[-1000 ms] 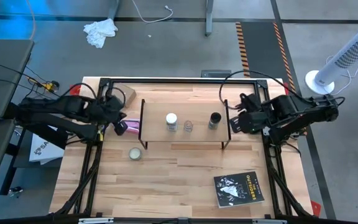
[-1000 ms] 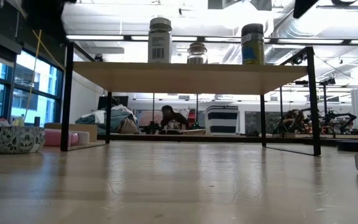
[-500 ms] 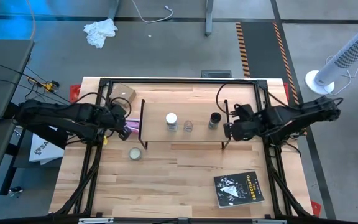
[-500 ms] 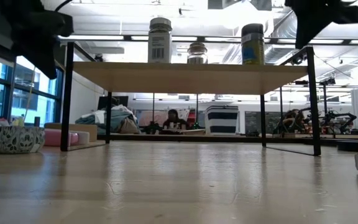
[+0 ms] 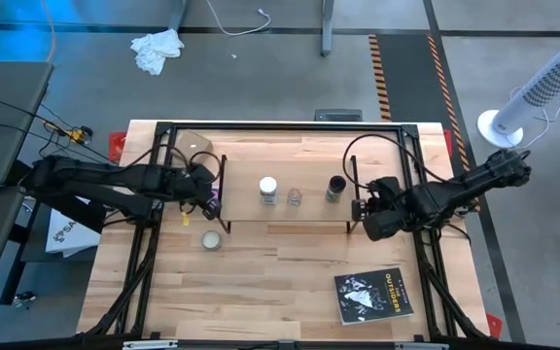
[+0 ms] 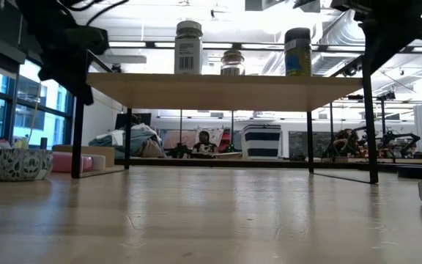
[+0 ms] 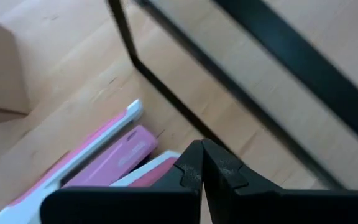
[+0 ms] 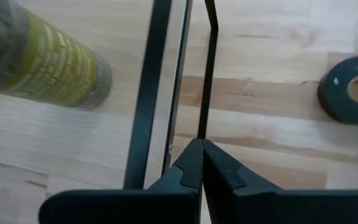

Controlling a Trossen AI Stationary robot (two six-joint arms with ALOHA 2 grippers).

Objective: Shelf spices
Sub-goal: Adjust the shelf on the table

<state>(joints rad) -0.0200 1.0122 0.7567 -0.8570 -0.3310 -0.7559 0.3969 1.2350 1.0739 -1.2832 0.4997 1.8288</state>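
Jaws of left gripper (image 5: pixel 212 199) and right gripper (image 5: pixel 361 209) both closed, empty, at opposite shelf (image 5: pixel 285 212) ends.

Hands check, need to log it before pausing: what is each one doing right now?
Left hand: closed, holding nothing, beside the shelf's left end.
Right hand: closed, empty, at its right end.

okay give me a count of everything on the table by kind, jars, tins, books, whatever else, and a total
Spice jars on the shelf: 3 (white-capped, small clear glass, dark)
Shelf: 1
Flat round tin: 1
Book: 1
Cardboard box: 1
Pink items, partly hidden by the left gripper: number unclear, counted as 1
Roll of dark tape: 1
Total: 9
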